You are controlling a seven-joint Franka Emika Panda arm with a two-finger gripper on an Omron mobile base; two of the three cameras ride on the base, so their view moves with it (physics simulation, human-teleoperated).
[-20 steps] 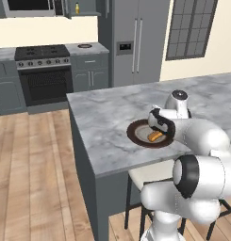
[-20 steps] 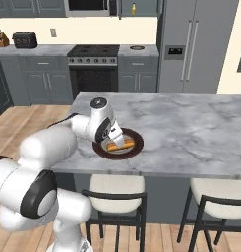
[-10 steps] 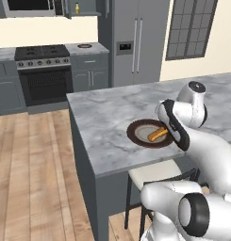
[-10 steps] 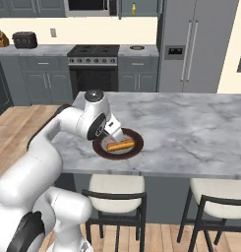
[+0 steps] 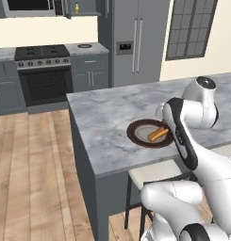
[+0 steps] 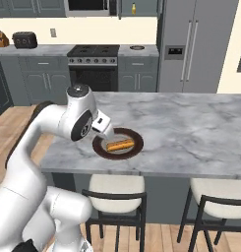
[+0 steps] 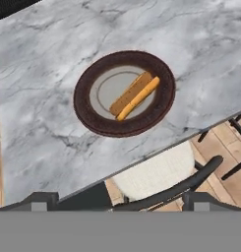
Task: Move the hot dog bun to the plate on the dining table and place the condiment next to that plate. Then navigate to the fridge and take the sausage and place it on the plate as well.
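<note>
A round dark-brown plate (image 7: 87, 115) with a grey centre lies near the counter's (image 7: 53, 59) front edge; a tan bun (image 7: 129, 92) and an orange sausage (image 7: 139, 99) lie side by side on it.

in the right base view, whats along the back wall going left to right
knife block → toaster → stove → fridge

Marble dining table (image 7: 53, 123) bears a plate (image 7: 87, 118).
</note>
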